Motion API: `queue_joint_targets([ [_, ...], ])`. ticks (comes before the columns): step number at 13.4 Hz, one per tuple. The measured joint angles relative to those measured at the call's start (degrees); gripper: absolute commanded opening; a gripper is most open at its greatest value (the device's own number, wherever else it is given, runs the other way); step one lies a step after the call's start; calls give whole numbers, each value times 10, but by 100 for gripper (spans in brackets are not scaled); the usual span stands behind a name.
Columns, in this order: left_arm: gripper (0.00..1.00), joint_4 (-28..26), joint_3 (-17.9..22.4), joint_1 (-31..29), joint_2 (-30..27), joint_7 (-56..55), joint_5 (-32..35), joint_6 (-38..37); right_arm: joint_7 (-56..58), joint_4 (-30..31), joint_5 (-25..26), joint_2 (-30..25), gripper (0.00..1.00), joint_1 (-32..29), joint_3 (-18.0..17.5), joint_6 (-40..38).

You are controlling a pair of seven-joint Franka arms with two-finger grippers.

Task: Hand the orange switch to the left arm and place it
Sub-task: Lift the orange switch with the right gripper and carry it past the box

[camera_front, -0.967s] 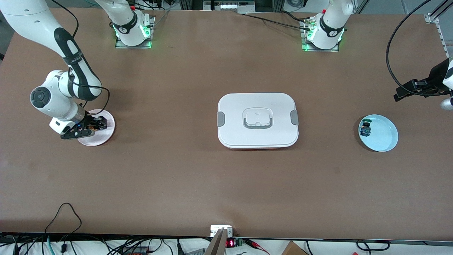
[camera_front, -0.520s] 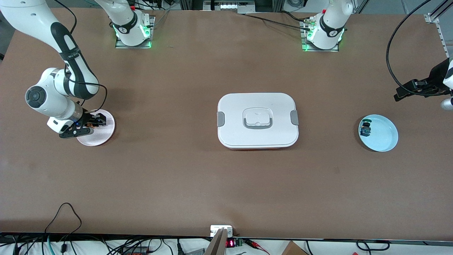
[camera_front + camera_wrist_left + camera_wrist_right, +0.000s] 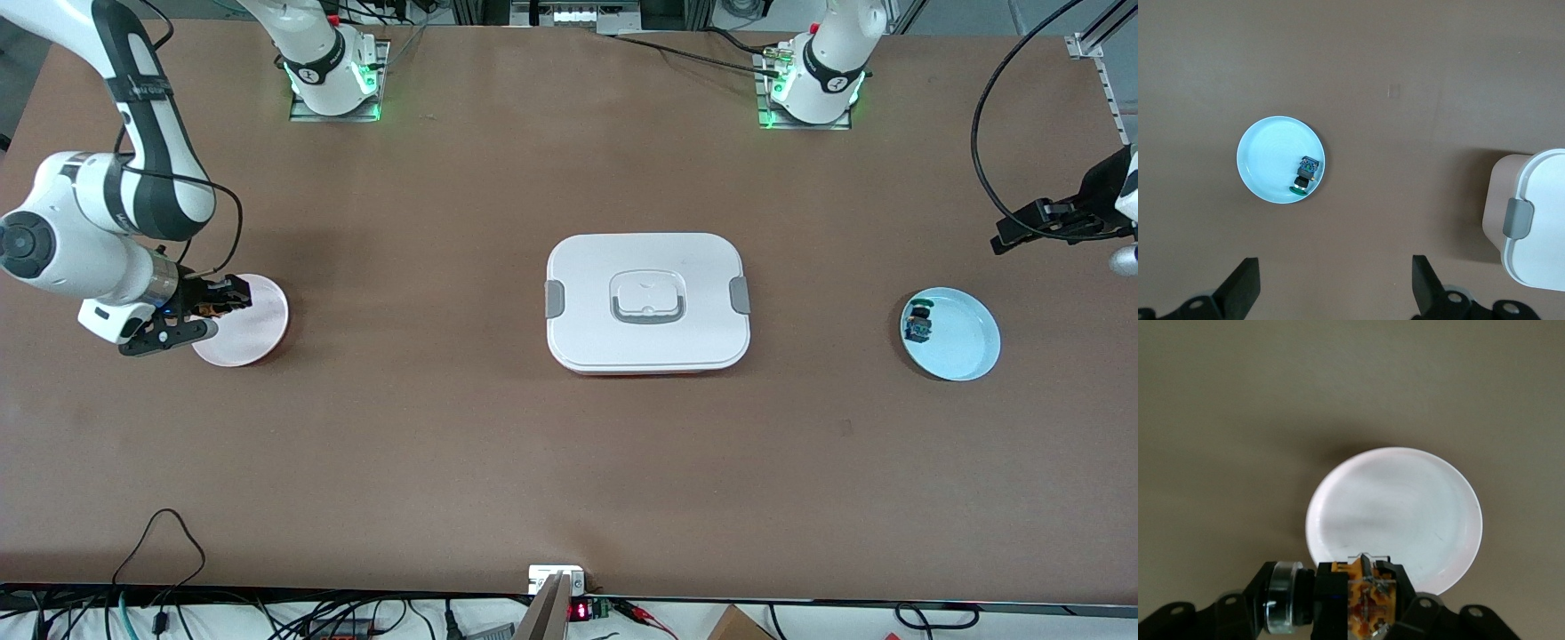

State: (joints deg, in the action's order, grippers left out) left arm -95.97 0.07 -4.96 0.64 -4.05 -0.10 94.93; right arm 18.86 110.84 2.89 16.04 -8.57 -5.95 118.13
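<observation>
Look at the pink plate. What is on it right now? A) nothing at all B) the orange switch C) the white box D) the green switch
A: the pink plate shows bare in the right wrist view, because the right hand holds the orange switch up above its edge.

I am finding almost nothing legible here. A small black electronic display with glowing red digits [image 3: 579, 611] is sitting just below the near edge of the brown surface [image 3: 498, 462], but I cannot make out its numbers. The dark bands on my white arms are carrying pale markings too small to read.
</observation>
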Motion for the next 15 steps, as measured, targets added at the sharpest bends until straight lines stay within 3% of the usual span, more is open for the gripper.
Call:
queue_joint_targets([
  [3, 100, 0, 0, 0, 0, 0, 0, 0, 0, -83, -32, -6, 0, 9, -45, -108],
  [6, 100, 0, 0, 0, 0, 0, 0, 0, 2, -138, -98, -13, 0, 28, -55, -171],
  [12, 100, 5, 0, 0, 0, 0, 0, 0, 15, -158, -247, -72, 0, 89, -66, -207],
  [15, 100, 6, 0, 0, 1, 0, 0, 0, 83, -158, -301, -101, 0, 131, -67, -211],
])
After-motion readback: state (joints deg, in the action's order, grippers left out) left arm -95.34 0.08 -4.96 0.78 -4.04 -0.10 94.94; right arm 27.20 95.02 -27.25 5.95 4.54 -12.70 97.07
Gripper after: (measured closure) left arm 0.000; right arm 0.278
